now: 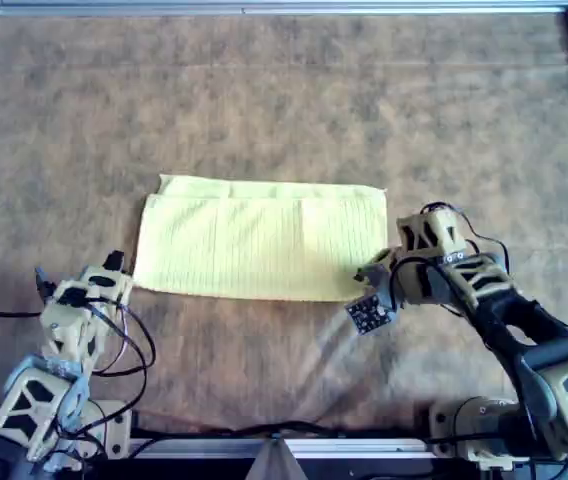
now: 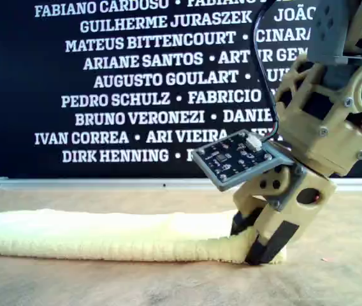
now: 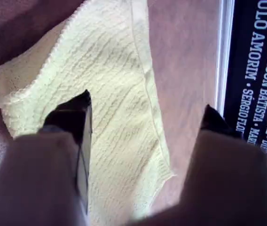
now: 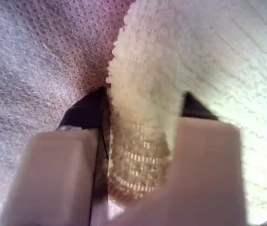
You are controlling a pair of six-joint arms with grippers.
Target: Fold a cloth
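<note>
The pale yellow cloth [image 1: 264,245] lies folded into a wide strip on the brown mat [image 1: 264,100]. In the overhead view my right gripper [image 1: 369,272] is at the cloth's lower right corner. The right wrist view shows that gripper [image 4: 145,101] shut on a bunched fold of cloth [image 4: 208,70]. In the exterior view this gripper [image 2: 260,245] pinches the end of the cloth [image 2: 104,236] down at the mat. My left gripper [image 1: 119,272] sits at the lower left corner in the overhead view. It is open [image 3: 145,110], its fingers spread wide by the cloth's edge.
A metal frame rail [image 1: 264,8] borders the mat at the overhead view's top and sides. A black banner [image 2: 136,83] with white names stands behind the mat in the exterior view. A small circuit board [image 1: 367,315] juts from the right gripper.
</note>
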